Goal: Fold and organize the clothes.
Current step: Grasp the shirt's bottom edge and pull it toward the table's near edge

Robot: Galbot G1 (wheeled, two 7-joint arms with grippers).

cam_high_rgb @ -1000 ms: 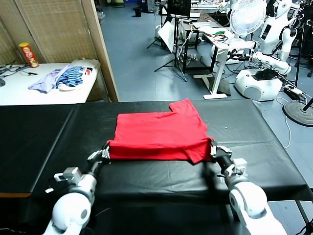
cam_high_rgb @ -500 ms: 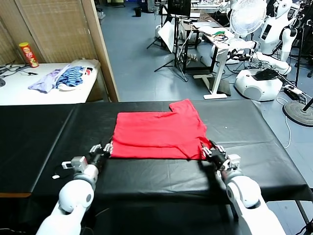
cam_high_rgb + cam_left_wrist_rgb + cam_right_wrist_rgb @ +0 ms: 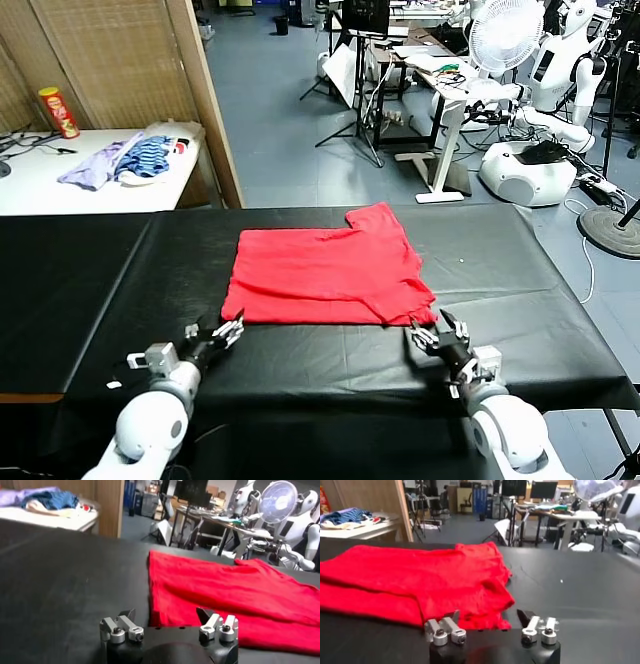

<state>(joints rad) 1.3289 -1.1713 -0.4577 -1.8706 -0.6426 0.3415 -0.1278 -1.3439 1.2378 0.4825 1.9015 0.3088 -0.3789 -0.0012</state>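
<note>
Head view shows the red T-shirt (image 3: 325, 277) lying folded on the black table (image 3: 520, 270), one sleeve pointing toward the far edge. Just off the shirt's near left corner, the left gripper (image 3: 222, 332) rests low over the cloth-covered table, fingers spread and empty. Just off the shirt's near right corner sits the right gripper (image 3: 432, 334), its fingers also parted around nothing. Neither touches the shirt. Beyond the shirt's left side, a white side table (image 3: 40, 185) carries a pile of clothes (image 3: 125, 159).
</note>
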